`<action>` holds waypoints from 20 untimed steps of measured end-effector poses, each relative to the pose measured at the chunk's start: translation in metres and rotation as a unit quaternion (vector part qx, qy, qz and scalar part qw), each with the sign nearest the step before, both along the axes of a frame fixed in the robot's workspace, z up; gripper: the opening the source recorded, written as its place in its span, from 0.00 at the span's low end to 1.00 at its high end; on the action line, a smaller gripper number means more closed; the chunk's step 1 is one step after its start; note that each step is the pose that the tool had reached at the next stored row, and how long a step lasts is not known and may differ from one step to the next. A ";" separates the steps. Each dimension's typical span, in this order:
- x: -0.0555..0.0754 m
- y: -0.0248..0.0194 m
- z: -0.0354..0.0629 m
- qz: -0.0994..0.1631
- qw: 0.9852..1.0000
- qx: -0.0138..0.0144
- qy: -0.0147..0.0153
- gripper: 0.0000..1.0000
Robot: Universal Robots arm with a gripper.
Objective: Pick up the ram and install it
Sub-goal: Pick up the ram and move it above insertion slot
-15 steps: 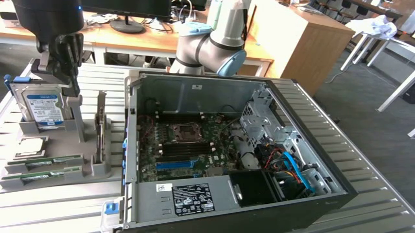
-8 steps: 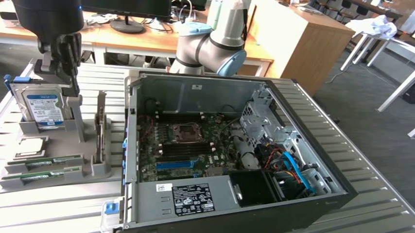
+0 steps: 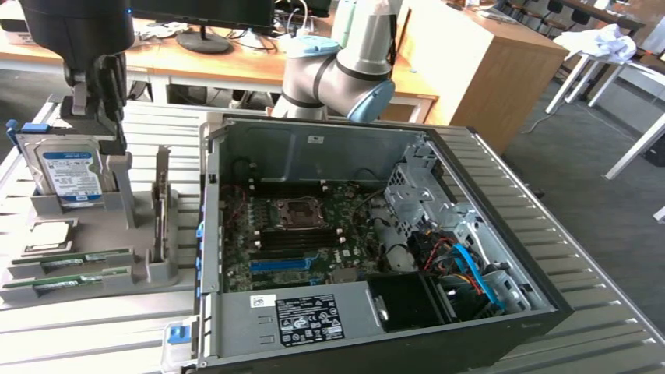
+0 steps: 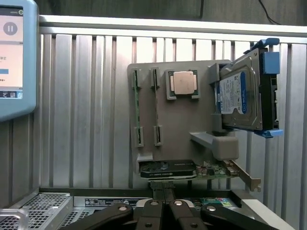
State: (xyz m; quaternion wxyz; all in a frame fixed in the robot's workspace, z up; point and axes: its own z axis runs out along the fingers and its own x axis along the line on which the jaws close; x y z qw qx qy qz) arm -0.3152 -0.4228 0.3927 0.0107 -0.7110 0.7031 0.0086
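Two ram sticks (image 3: 71,262) (image 3: 65,282), green with white stickers, lie in slots of the grey holder (image 3: 156,274) at the exterior view's left. In the wrist view they show edge-on as thin strips (image 4: 136,108) (image 4: 156,108). My gripper (image 3: 108,139) hangs above the holder's graphics card side, well apart from the ram. Its fingers (image 4: 163,191) are shut together with nothing between them. The open computer case (image 3: 218,312) lies beside the holder, with its motherboard's memory slots (image 3: 283,243) exposed.
The holder also carries a silver processor (image 4: 183,82), the upright hard drive (image 4: 237,96) and a graphics card (image 4: 168,168) on edge. A blue slot (image 3: 286,263) lies on the motherboard. A tablet screen (image 4: 12,52) sits off the holder's side. Desks stand behind the slatted table.
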 end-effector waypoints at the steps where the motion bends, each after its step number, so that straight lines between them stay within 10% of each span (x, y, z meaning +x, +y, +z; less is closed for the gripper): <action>1: 0.000 0.0000 0.0000 0.003 1.000 0.000 0.000 0.10; 20: 0.000 0.0000 -0.0001 0.004 1.000 0.000 0.000 0.36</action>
